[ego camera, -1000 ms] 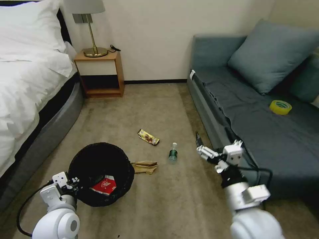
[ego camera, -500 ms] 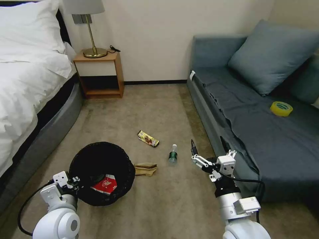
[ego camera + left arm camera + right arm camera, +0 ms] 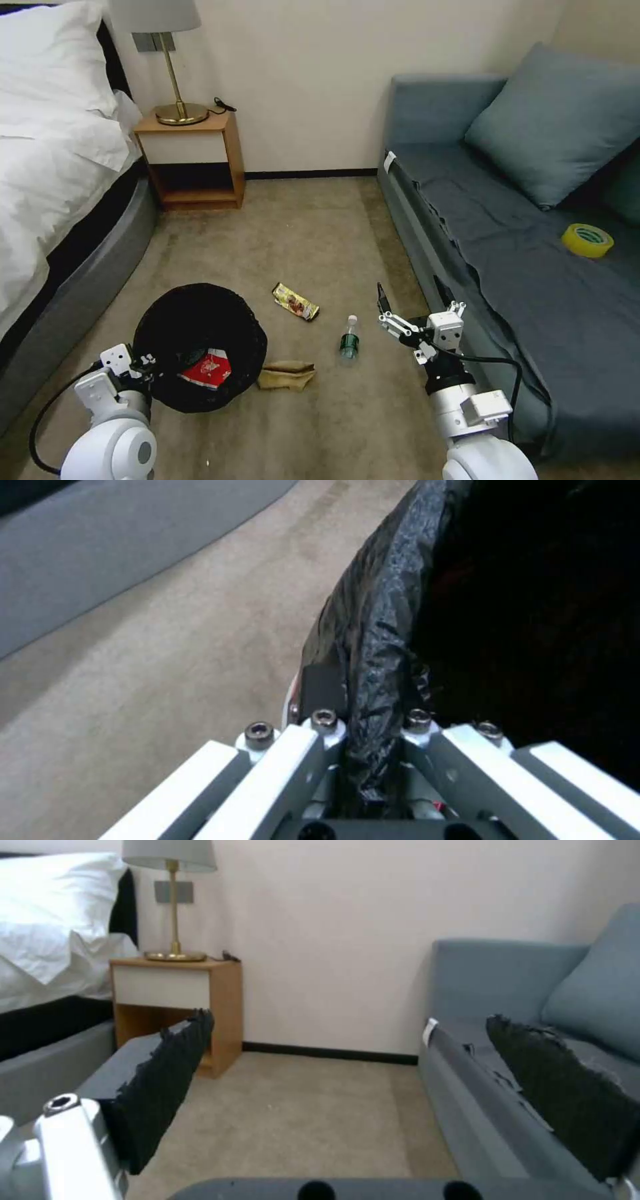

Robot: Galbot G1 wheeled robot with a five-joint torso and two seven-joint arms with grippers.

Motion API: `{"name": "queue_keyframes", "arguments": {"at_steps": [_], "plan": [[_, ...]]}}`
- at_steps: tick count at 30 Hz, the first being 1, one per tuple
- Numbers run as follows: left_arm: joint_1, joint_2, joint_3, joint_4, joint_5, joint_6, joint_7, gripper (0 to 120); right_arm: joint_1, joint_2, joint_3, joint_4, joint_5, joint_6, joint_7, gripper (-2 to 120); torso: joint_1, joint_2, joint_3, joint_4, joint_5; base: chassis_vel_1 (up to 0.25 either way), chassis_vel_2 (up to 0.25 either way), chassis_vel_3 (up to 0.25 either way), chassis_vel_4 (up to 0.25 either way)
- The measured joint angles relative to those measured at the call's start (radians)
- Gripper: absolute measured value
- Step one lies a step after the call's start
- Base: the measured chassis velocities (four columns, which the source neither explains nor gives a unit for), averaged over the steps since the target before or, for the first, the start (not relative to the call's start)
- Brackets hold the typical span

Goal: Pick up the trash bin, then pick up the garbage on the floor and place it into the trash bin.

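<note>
The trash bin (image 3: 193,320), lined with a black bag, is at the lower left of the head view, and my left gripper (image 3: 143,365) is shut on its near rim. In the left wrist view the left gripper (image 3: 373,730) pinches the crinkled bag rim (image 3: 380,630). A red snack packet (image 3: 208,370) lies inside the bin. On the carpet lie a crumpled brown paper bag (image 3: 287,375), a small clear bottle (image 3: 349,341) and a gold candy wrapper (image 3: 295,301). My right gripper (image 3: 409,295) hovers open just right of the bottle, its black pads (image 3: 167,1080) wide apart with nothing between them.
A bed (image 3: 47,187) runs along the left, and a wooden nightstand (image 3: 190,157) with a lamp stands at the back wall. A grey-blue sofa (image 3: 533,267) fills the right, close to my right arm, with a yellow tape roll (image 3: 587,240) on it. Open carpet lies between them.
The whole head view has shifted, so the camera moved. My right gripper has come left and lower, from beside the sofa edge to near the bottle. The left gripper still holds the bin.
</note>
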Motion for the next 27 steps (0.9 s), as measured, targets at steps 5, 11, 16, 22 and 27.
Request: {"name": "queue_keyframes", "arguments": {"at_steps": [5,11,16,22,27], "plan": [[-0.004,0.000,0.001,0.010,0.000,-0.002,0.000,2,0.010,-0.002,-0.004,-0.008,0.002,-0.009,0.000,100,0.000,0.000,0.000,0.0000,0.0000,-0.154,0.162,0.157,-0.147],[-0.009,0.000,0.001,0.019,0.000,-0.004,0.000,2,0.041,-0.017,-0.016,-0.022,0.019,-0.027,-0.001,100,0.000,0.000,0.000,-0.0001,-0.0001,-0.133,0.139,0.118,-0.136],[-0.016,0.001,-0.004,0.025,0.000,-0.004,0.000,2,0.113,-0.064,-0.042,-0.033,0.118,-0.114,0.009,100,0.000,0.000,0.000,0.0000,0.0000,-0.031,0.028,0.025,-0.046],[-0.017,-0.003,-0.011,0.032,0.000,-0.004,-0.001,2,0.269,-0.218,-0.138,-0.083,0.416,-0.311,0.120,100,0.000,0.000,0.000,0.0000,0.0000,0.000,0.000,0.000,0.000],[-0.016,-0.015,-0.012,0.041,0.009,-0.006,-0.001,2,0.491,-0.288,-0.265,-0.203,0.699,-0.456,0.284,100,0.000,0.000,0.000,0.0002,0.0000,0.000,0.000,0.000,0.000]]}}
